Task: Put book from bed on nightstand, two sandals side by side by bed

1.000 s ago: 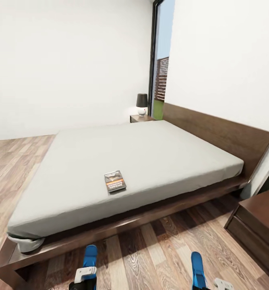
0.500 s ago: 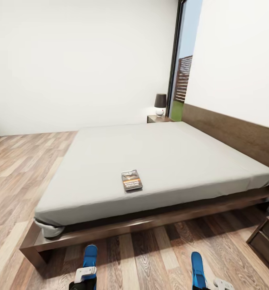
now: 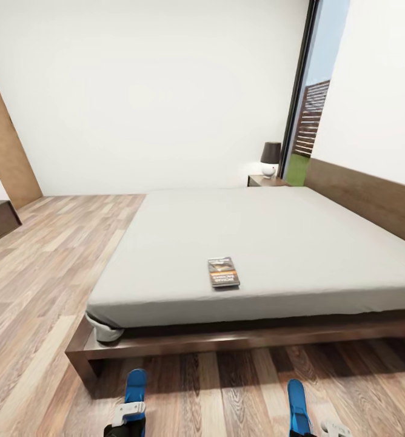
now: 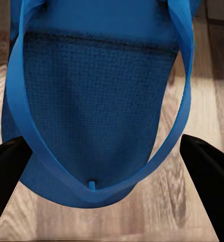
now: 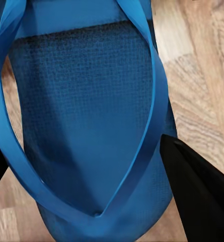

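Left gripper (image 4: 112, 151): clamping one blue sandal (image 4: 91, 111), dark fingers (image 4: 8, 176) pressing in from either side of the sole near the toe post; carrying it low at the near left of the head view (image 3: 130, 413), above the floor (image 3: 39, 285).
Right gripper (image 5: 86, 161): gripping the other sandal (image 5: 86, 116) the same way, a finger (image 5: 197, 191) closing against the sole edge; showing at the near right of the head view (image 3: 298, 408).
Sandals: hanging sole-flat over wood planks, apart from each other, one per arm, probably so that both can go down together as a pair beside the bed.
Bed (image 3: 227, 341): lying straight ahead, its long near rail crossing the view, headboard at the right, mattress bare apart from the book.
Book (image 3: 223, 272): resting flat, cover up, on the mattress close to the near edge, within likely reach from this side; not yet moved.
Nightstand (image 3: 264, 180): standing at the far right corner beyond the mattress, touching or just beside the headboard end, carrying a small dark-shaded lamp (image 3: 270, 158).
Stage of task: judging this as the approach with both sandals in hand; setting them down on the floor strip just in front of the near rail looking like the sensible next step.
Caution: releasing too high risking a sandal flipping or landing askew, spoiling the side-by-side lie.
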Tool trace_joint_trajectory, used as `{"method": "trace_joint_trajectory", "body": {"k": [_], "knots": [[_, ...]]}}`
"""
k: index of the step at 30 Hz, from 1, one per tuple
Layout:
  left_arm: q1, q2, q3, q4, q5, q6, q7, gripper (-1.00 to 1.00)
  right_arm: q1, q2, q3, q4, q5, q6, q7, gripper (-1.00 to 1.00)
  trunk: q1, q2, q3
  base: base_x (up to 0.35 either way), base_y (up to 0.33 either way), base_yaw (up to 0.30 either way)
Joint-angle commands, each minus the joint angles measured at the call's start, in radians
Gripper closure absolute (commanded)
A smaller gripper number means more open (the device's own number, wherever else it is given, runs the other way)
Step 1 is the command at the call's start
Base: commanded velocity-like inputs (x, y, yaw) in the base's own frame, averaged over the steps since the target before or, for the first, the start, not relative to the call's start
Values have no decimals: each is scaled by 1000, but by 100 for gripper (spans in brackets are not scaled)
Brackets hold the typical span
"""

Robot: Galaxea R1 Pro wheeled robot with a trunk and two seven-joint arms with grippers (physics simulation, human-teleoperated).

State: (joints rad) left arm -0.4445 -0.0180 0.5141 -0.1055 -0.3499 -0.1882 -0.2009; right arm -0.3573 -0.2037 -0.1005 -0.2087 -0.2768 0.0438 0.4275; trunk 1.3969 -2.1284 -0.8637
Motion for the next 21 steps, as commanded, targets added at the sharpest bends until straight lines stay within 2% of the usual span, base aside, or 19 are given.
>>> {"method": "trace_joint_trajectory", "body": {"k": [1, 12, 21], "knots": [[-1, 0, 9, 0, -9, -2, -3, 100, 0, 0, -8, -1, -2, 5, 6, 100, 0, 0, -1, 0, 0, 287], [-1, 0, 9, 0, -9, -2, -3, 100, 0, 0, -10, -1, -2, 5, 7, 100, 0, 0, -1, 0, 0, 276], [-1, 0, 9, 0, -8, -2, -3, 100, 0, 0, -10, -1, -2, 5, 8, 100, 0, 0, -1, 0, 0, 30]]}}
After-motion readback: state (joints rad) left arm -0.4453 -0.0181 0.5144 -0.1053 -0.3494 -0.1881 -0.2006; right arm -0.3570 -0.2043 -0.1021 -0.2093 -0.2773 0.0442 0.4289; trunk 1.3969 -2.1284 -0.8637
